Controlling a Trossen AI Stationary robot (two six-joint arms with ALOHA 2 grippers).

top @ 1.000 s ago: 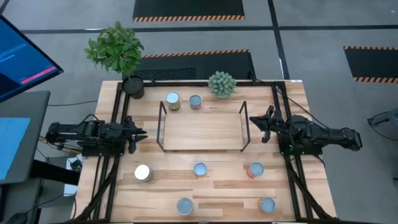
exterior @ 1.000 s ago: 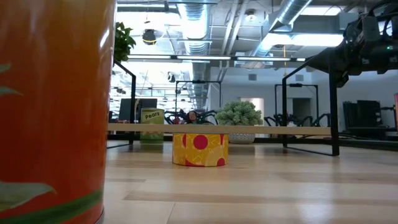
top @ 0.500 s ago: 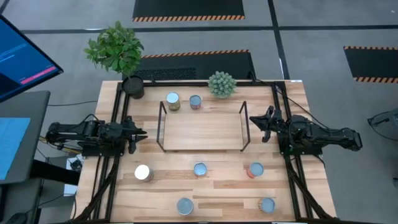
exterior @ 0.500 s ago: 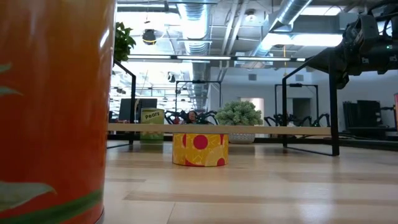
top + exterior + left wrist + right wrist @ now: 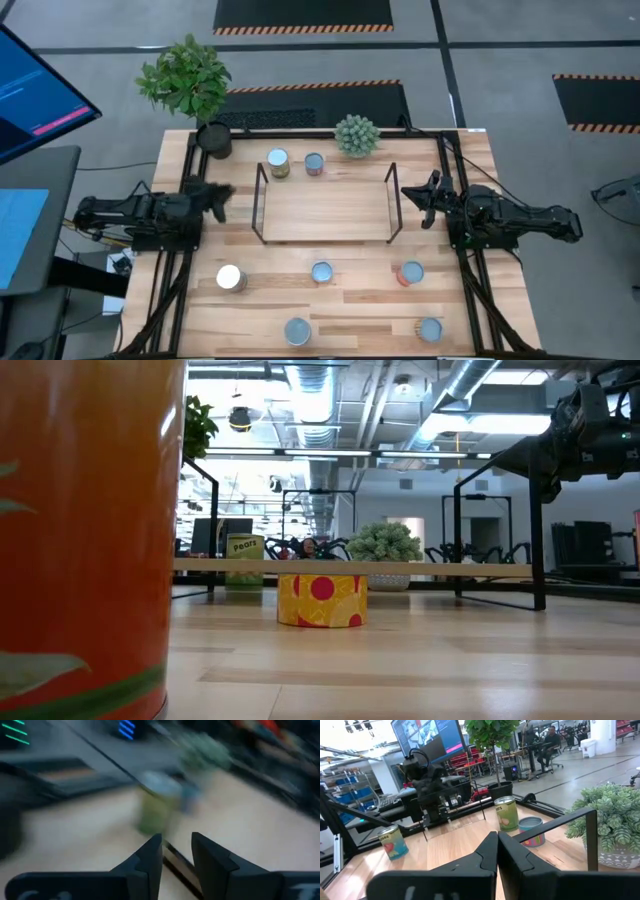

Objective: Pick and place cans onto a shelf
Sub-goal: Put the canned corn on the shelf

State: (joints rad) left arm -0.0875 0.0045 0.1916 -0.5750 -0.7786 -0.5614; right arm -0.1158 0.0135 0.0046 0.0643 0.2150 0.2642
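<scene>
Between both arms, the shelf lies lengthwise left to right, left gripper slightly parted, right gripper closed, both empty.

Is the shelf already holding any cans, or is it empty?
Empty. In the high view the shelf shows bare wood between its wire ends; two cans stand behind it on the table, the others in front.

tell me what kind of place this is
Probably a robotics lab or workshop in an open industrial hall: bare ceiling ducts, hazard-striped floor mats, a big monitor, and people at desks beyond the wooden table.
</scene>
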